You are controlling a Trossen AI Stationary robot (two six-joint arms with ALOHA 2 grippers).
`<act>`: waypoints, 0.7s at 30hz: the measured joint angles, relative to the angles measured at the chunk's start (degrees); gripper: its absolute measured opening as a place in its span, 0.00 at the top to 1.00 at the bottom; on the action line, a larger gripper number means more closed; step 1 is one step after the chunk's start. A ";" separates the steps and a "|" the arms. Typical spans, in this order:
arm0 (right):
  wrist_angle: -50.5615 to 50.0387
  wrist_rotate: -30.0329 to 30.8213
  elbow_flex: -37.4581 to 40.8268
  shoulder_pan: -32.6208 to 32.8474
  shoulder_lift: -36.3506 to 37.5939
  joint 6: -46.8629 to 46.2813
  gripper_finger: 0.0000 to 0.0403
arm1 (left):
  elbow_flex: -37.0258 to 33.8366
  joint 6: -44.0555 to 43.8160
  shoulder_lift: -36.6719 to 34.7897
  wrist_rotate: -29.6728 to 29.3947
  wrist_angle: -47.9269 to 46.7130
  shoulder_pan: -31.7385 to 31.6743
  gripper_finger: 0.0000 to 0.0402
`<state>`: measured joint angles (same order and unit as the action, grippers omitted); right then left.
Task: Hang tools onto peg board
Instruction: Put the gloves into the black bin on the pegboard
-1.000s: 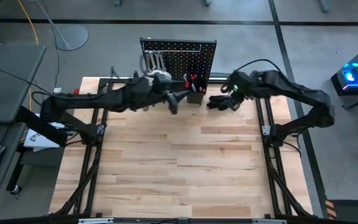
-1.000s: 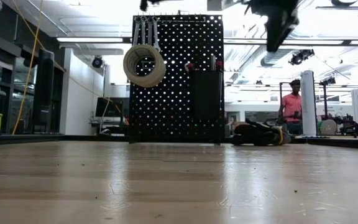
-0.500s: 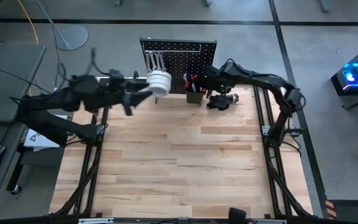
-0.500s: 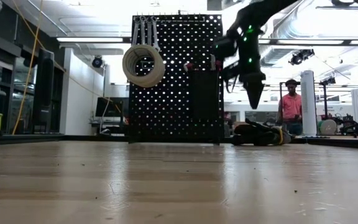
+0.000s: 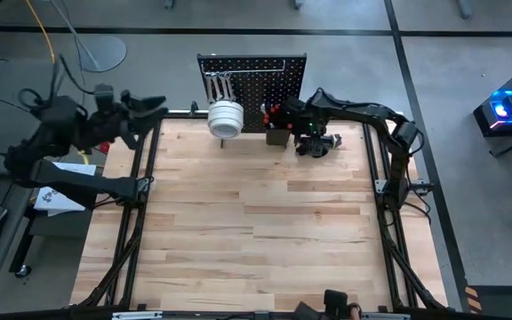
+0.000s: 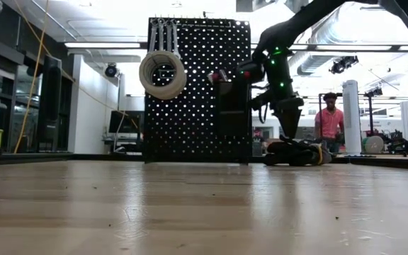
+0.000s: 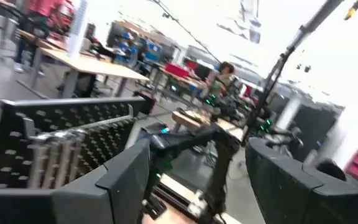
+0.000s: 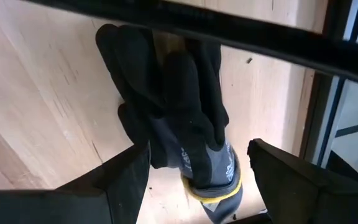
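The black peg board [image 5: 252, 89] [image 6: 198, 88] stands upright at the table's far edge. A white tape roll [image 5: 225, 117] [image 6: 163, 74] hangs on its front, below silver wrenches [image 6: 163, 35]. Red-handled screwdrivers [image 6: 222, 74] stick out of its small black bin [image 6: 234, 113]. A black glove [image 5: 320, 145] [image 6: 296, 152] [image 8: 179, 118] with a grey-yellow cuff lies on the table to the right of the board. My right gripper [image 5: 312, 138] [image 6: 289, 131] [image 8: 194, 180] points down just above it, open, fingers on either side of the cuff end. My left gripper [image 5: 154, 108] [image 7: 197, 186] stands open at the table's far left corner, holding nothing.
Black frame rails [image 5: 376, 169] run along the table's left and right edges, one of them close beside the glove. The wooden tabletop [image 5: 256, 231] stretches bare toward the near edge. A person in a red shirt [image 6: 329, 120] stands in the room beyond the table.
My left gripper has drawn back from in front of the peg board toward the table's left edge and risen; the tape roll stays hanging on the board. My right gripper has come down over the glove, shifted a little toward the board and tipped to point downward.
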<state>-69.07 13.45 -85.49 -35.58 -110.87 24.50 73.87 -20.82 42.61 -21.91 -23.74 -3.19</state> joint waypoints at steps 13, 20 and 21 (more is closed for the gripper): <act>0.34 -2.43 0.15 -0.03 8.69 -5.44 0.34 | 0.00 1.53 -2.05 -6.01 -0.33 -1.88 0.39; -3.87 -2.98 0.09 -0.46 14.83 -9.03 0.34 | 0.00 1.51 -1.63 -7.17 -0.51 -2.83 0.39; -4.41 -3.09 0.09 -0.46 15.57 -9.23 0.34 | 0.00 1.42 -1.63 -7.27 -0.44 -2.85 0.39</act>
<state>-73.48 10.36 -85.41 -36.03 -95.30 15.27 73.87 -19.40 40.98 -29.18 -24.18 -6.04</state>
